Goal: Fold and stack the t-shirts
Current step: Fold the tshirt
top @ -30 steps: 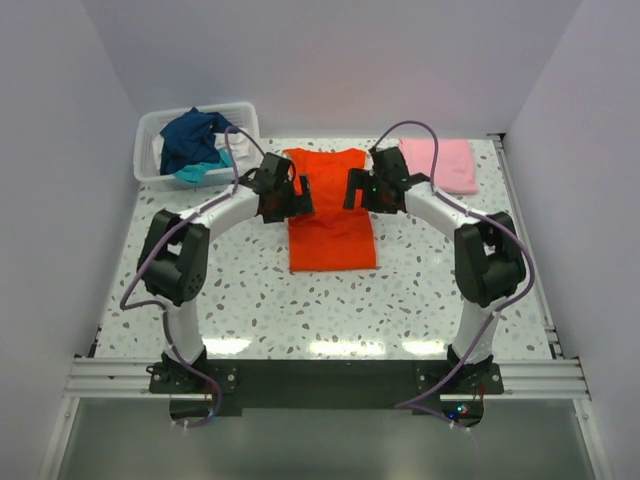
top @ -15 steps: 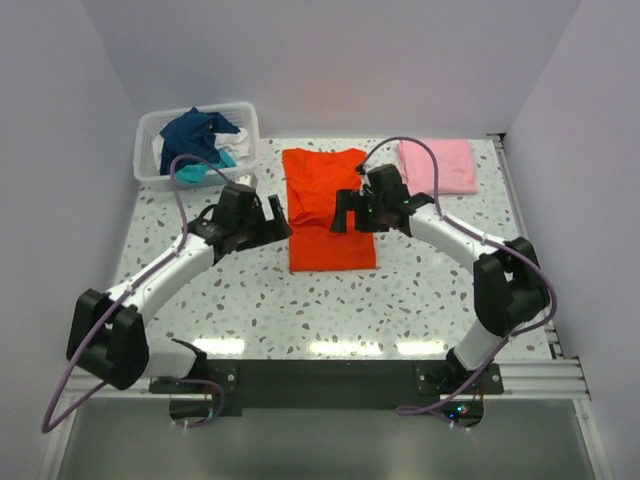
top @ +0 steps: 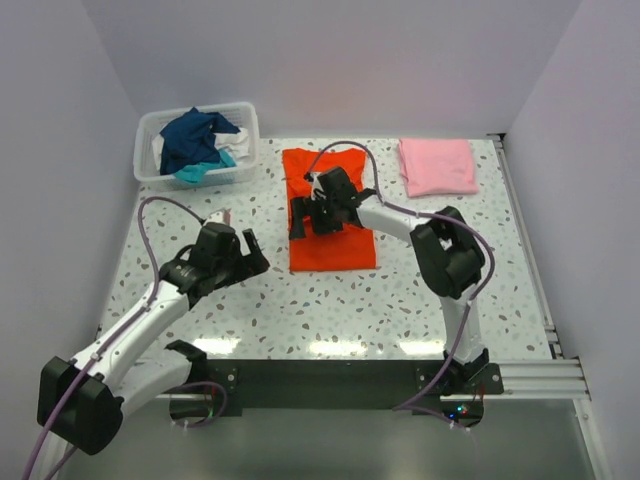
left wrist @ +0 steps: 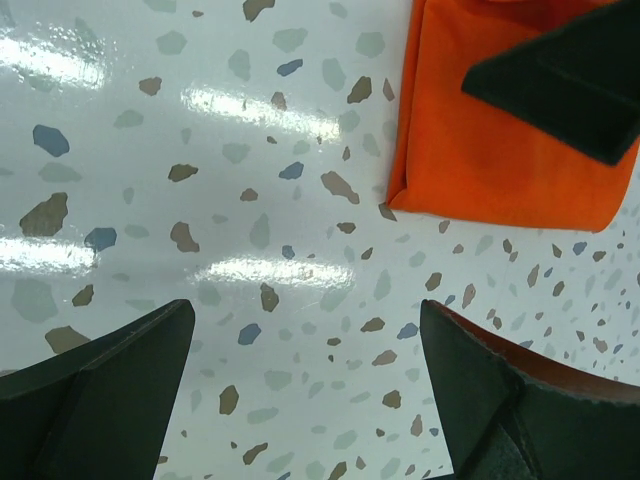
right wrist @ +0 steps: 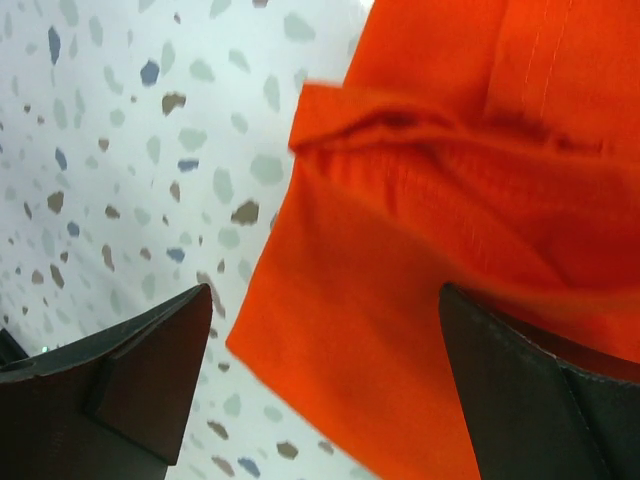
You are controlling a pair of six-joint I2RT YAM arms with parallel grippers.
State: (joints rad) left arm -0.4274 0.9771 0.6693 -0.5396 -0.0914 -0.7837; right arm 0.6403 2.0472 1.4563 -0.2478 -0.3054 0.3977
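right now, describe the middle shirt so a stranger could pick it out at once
On the speckled white table, look at the middle of the far half: the orange-red t-shirt lies flat there, folded into a tall rectangle. Its bright colour sets it apart from the folded pink t-shirt to its right and the heap of shirts in the basket at far left.

You see a translucent white plastic basket (top: 143,160) at the far left corner of the white speckled surface (top: 400,290). Glare streaks cross the surface's near edge. Pale walls (top: 330,60) enclose three sides.
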